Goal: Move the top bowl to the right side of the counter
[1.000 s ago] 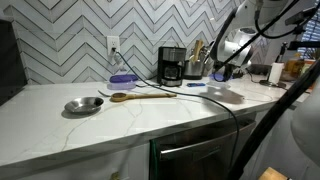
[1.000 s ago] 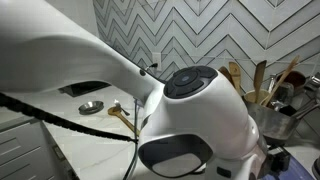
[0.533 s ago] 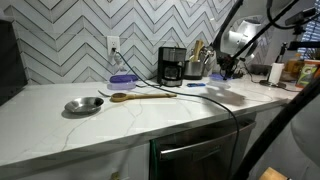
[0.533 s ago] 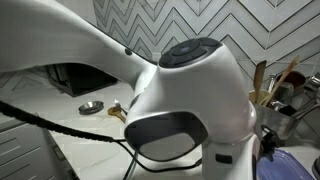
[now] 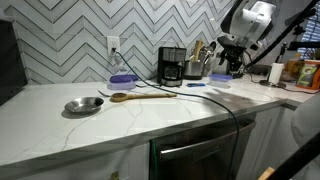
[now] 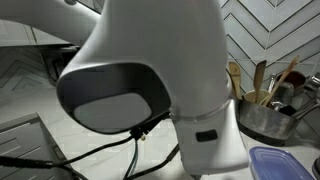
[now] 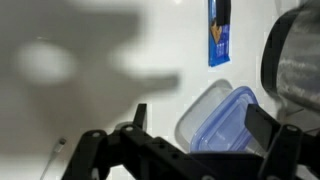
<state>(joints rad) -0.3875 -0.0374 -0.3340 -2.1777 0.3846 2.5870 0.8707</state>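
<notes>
In the wrist view I see the gripper (image 7: 200, 125) released: its two dark fingers (image 7: 139, 117) stand wide apart and nothing is clamped between them. The pale blue bowl (image 7: 218, 118) lies on the white counter (image 7: 100, 40) under the gap between the fingers, more toward the right finger. From this view I cannot tell if a finger touches its rim. Beyond the bowl a blue packet (image 7: 220, 30) lies flat on the counter, and a metal pot (image 7: 297, 55) stands at the right edge.

In an exterior view the arm (image 5: 250, 18) reaches down at the far right end of the counter (image 5: 150, 122), and the gripper (image 5: 232, 66) hangs just above the pale blue bowl (image 5: 218, 81). The coffee maker (image 5: 172, 65) stands near, against the tiled wall. Further left lie a darker bowl (image 5: 122, 79), a wooden spoon (image 5: 140, 96) and a metal bowl (image 5: 83, 104), all well apart from the gripper.

In an exterior view the arm (image 6: 150, 80) fills about half of the picture. I see only a part of the pale blue bowl (image 6: 285, 162) in the lower right corner, with the metal pot (image 6: 265, 118) behind it, holding wooden utensils.
</notes>
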